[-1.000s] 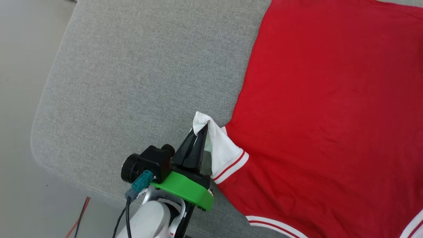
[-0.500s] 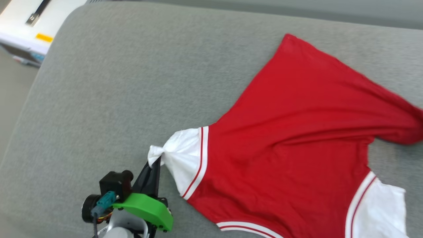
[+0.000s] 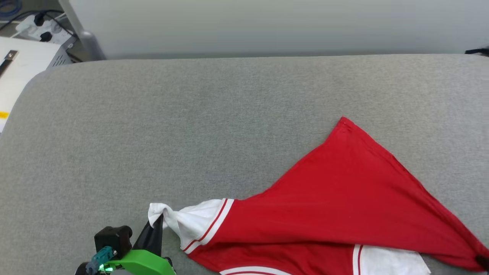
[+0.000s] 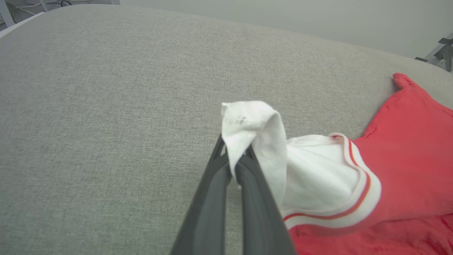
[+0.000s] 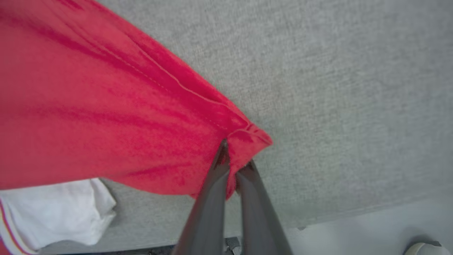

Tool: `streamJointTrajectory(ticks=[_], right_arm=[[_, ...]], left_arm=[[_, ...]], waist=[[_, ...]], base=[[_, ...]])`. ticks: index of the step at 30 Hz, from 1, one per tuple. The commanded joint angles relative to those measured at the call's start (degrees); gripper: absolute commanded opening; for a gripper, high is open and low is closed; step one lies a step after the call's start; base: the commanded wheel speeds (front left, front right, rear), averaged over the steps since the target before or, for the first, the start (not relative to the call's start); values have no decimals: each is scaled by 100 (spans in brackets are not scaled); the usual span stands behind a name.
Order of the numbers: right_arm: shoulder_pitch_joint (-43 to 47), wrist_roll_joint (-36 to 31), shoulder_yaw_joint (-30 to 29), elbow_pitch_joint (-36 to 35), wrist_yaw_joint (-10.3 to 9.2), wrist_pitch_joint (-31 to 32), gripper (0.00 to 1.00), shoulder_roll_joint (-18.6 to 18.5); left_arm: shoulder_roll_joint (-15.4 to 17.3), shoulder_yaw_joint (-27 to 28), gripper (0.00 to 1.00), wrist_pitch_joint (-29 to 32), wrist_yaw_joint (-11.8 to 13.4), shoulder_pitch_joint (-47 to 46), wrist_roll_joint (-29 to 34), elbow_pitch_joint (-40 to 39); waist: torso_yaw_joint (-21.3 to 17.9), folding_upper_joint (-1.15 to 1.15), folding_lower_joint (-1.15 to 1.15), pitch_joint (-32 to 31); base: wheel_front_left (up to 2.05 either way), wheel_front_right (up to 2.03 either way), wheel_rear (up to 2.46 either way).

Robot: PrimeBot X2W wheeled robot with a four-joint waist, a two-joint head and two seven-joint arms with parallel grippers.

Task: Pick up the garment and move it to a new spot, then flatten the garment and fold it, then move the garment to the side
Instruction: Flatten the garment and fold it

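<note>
Both jaws pinch garment point(image 3: 344, 198), left gripper point(image 4: 234, 159) on sleeve tip point(image 4: 247, 117), right gripper point(image 5: 235, 159) on hem corner point(image 5: 249, 134); shallow bites may slip.

Garment point(image 3: 344, 198) on the cushion point(image 3: 191, 133), near right part; left gripper point(image 3: 159, 222) at its left tip.

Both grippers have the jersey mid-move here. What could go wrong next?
1. The left gripper pinches only the tip of the white sleeve in its jaws; a pull may slip it free.
2. The right gripper holds just a hem corner of the stretched garment; same risk.
3. The other sleeve lies tucked under the red body and may land folded under.
</note>
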Motion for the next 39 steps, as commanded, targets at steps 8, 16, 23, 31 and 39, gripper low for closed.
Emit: streamJointTrajectory(ticks=[8, 16, 23, 31, 39], right_arm=[[879, -476, -728, -1039, -5, -294, 100, 1210], [452, -823, -769, -1480, -5, -2270, 100, 1600], [-292, -820, -107, -1165, -5, -3122, 100, 1239], [-1587, -298, 1133, -575, -5, -1654, 100, 224], [-2958, 187, 2255, -173, -5, -71, 100, -261]], left_arm=[[59, -1, 0, 79, 57, 150, -119, 13], [32, -102, 0, 114, 35, -1, -77, -16], [-54, -206, 0, 77, -14, -289, -9, -39], [-216, -390, 0, 12, -139, -801, 114, -32], [-433, -581, 0, -121, -297, -1289, 208, 63]], waist=[[-418, 0, 0, -349], [-271, 0, 0, -305], [-1, 0, 0, -113], [382, 0, 0, 375], [735, 0, 0, 865]], base=[[0, 0, 0], [0, 0, 0], [0, 0, 0], [0, 0, 0], [0, 0, 0]])
